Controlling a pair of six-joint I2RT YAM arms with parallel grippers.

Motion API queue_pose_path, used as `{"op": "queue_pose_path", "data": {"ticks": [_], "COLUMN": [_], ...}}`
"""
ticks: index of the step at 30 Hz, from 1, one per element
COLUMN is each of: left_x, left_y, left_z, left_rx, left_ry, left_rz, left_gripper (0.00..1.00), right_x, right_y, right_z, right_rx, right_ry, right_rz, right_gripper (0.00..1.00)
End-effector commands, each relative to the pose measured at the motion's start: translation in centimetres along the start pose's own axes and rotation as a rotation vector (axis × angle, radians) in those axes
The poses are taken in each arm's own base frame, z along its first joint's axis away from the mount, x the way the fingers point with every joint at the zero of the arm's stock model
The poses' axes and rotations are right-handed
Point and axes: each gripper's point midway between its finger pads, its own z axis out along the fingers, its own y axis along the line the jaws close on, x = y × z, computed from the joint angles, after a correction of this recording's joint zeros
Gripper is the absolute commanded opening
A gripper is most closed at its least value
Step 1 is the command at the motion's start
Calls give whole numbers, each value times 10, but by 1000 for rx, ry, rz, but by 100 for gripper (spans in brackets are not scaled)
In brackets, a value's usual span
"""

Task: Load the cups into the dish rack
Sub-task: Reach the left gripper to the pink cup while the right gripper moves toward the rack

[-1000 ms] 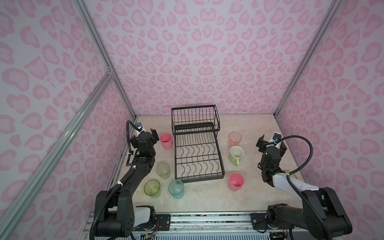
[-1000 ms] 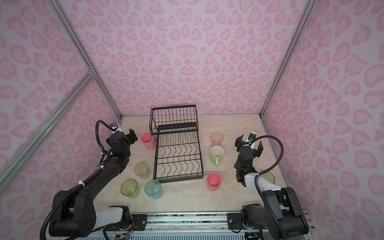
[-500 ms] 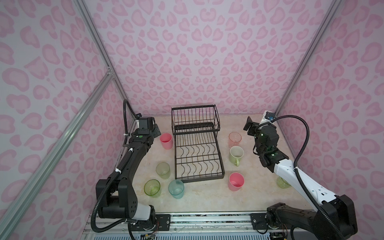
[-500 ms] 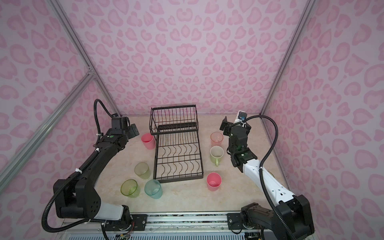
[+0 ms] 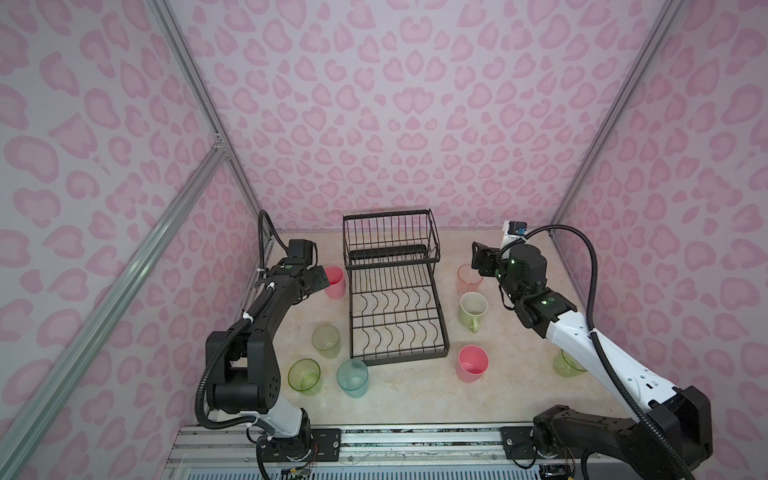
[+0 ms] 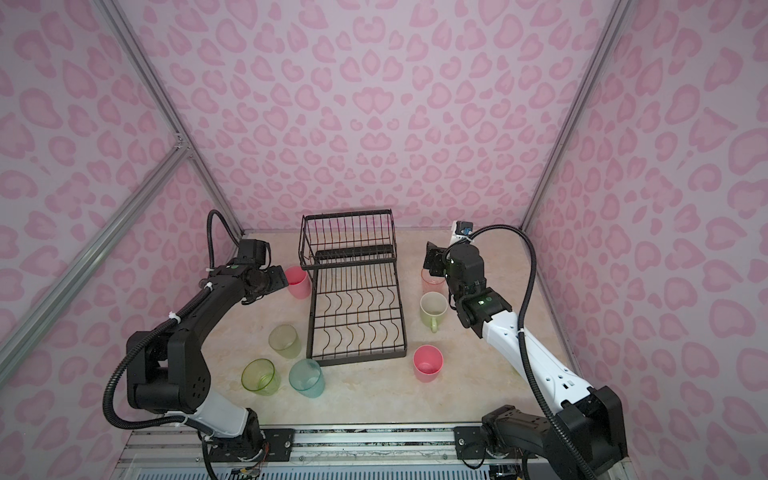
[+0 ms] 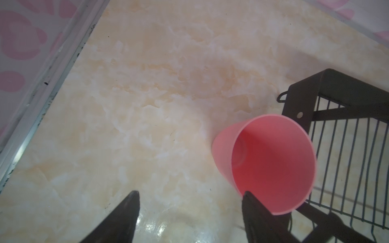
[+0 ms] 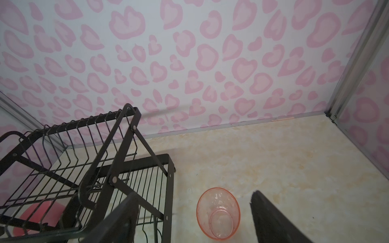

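Marble-look tabletop (image 5: 407,399) inside pink-patterned walls. Partly hidden behind the right forearm: right yellow-green cup (image 5: 566,365). Glimpsed only through rack wires in the right wrist view: far pink cup (image 8: 40,212). Dish rack (image 5: 395,307) at centre, with all cups upright on the tabletop outside it, among them pale green mug (image 5: 473,311), near pink cup (image 5: 472,363), frosted olive cup (image 5: 326,340), left yellow-green cup (image 5: 304,375) and teal cup (image 5: 352,378). Left gripper (image 7: 190,192) spread wide, gripping nothing, one fingertip just beside the far pink cup's rim, contact unclear. Right gripper (image 8: 194,193) spread wide, above and apart from pink-orange cup (image 8: 219,214).
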Motion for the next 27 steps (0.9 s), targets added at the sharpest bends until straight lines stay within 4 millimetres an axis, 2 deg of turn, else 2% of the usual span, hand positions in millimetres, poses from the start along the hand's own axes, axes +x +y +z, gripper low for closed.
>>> {"op": "queue_pose_path", "data": {"ticks": [1,7,9,16,18,27], "left_x": [3,6,8,13,15,21], "left_y": [-13,-20,-20,-19,-20,-23], "left_z": [1,11,16,33,36,49], "left_rx": [66,81,78,58,62,86], "left_ry": [35,81,95,121,124,132], "left_rz": [-13,-4,3,11,9,-15], "left_gripper": [73,62,54,41,33,14], "right_x": [3,-1,0,4,5,10], "right_y": [10,25,32,52,59,65], "right_z": [-2,-8,-8,-6,-7,-8], "right_rx": [-35,-75,-93,-120,-133,-143], "right_ry": [18,10,12,22,19,15], "right_rz": [-22,-23,-24,-56,-65,-69], "right_gripper": [82,80,80,80,80,80]}}
